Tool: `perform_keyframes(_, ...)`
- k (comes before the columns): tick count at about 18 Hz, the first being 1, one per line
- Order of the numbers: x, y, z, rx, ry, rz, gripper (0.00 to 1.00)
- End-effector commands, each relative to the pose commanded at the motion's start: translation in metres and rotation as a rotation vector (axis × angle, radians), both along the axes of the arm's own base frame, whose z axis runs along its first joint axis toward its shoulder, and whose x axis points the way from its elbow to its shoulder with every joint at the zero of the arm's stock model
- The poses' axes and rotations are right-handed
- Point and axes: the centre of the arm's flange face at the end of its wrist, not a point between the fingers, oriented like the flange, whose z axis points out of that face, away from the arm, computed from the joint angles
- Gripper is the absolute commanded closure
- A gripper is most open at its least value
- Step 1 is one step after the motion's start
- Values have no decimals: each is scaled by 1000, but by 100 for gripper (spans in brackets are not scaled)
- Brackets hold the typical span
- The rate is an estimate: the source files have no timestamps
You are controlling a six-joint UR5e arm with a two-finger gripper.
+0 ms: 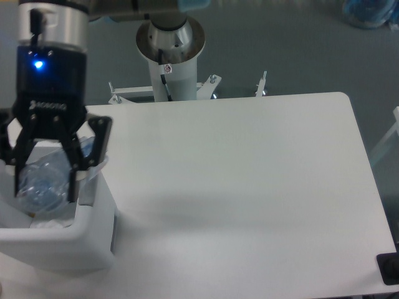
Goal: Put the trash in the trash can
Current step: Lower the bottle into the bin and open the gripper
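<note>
With the bottle point(43, 185) clamped between the jaws of the gripper point(45, 182) above the trash can point(68, 240) at nine o'clock, a release made too near the rim could bounce it onto the table point(249, 187).

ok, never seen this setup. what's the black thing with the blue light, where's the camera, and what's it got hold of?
One fixed camera looks down on a white table from above and in front. The black part with the blue light is the hand at the end of a robot arm; the arm's grey base post stands behind the table. The hand has two fingers, shut on a clear plastic bottle. It holds the bottle over the opening of a boxy white trash can at the table's left edge. Something pale lies at the bottom of the can; what it is cannot be told.
</note>
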Motion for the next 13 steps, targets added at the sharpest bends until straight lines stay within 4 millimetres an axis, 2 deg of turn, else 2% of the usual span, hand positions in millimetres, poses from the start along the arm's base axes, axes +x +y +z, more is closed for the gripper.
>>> perform_keyframes(2, 9, 5, -6, -9, -1, -15, 35)
perform_keyframes(6, 15, 8, -4, -5, 0, -24, 35)
perform_keyframes(13, 28, 31, -36, -47, -27, -48, 35)
